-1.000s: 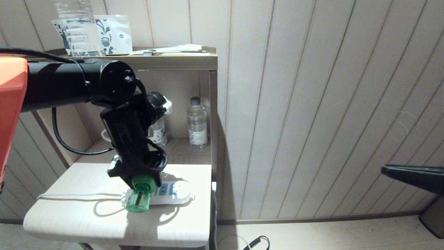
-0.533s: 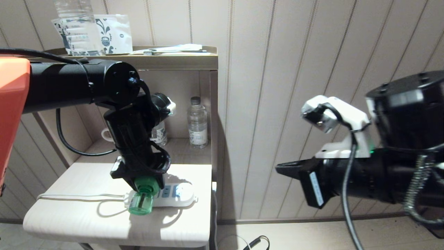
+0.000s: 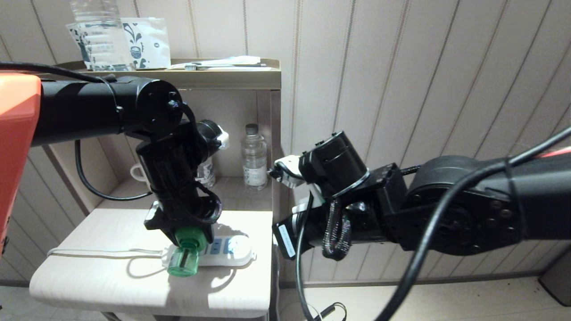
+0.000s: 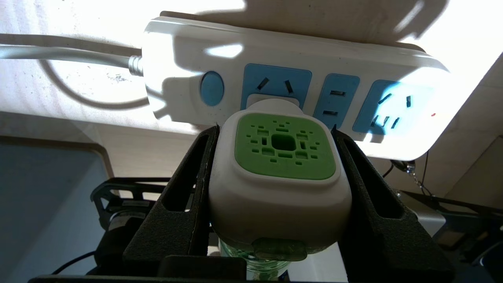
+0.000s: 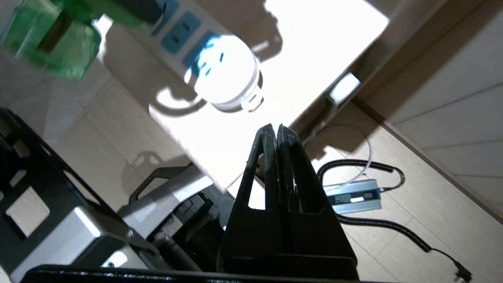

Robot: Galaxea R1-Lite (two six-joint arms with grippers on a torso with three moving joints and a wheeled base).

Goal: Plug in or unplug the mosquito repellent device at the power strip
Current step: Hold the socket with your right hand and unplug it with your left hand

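- Surface (image 3: 111, 285): pale top carrying the power strip (image 3: 232, 252), which lies flat with sockets up so a plug can go straight in.
- Right claw (image 5: 277, 131): fingers pressed together, empty, beside the surface's edge; likely there to steady the strip.
- Left claw (image 4: 275, 135): clamped on the mosquito repellent device (image 4: 279, 173), holding its white cap against the first socket.

white power strip (image 4: 275, 51) with blue sockets, green-and-white mosquito repellent device (image 4: 281, 177), seemingly translucent bottle
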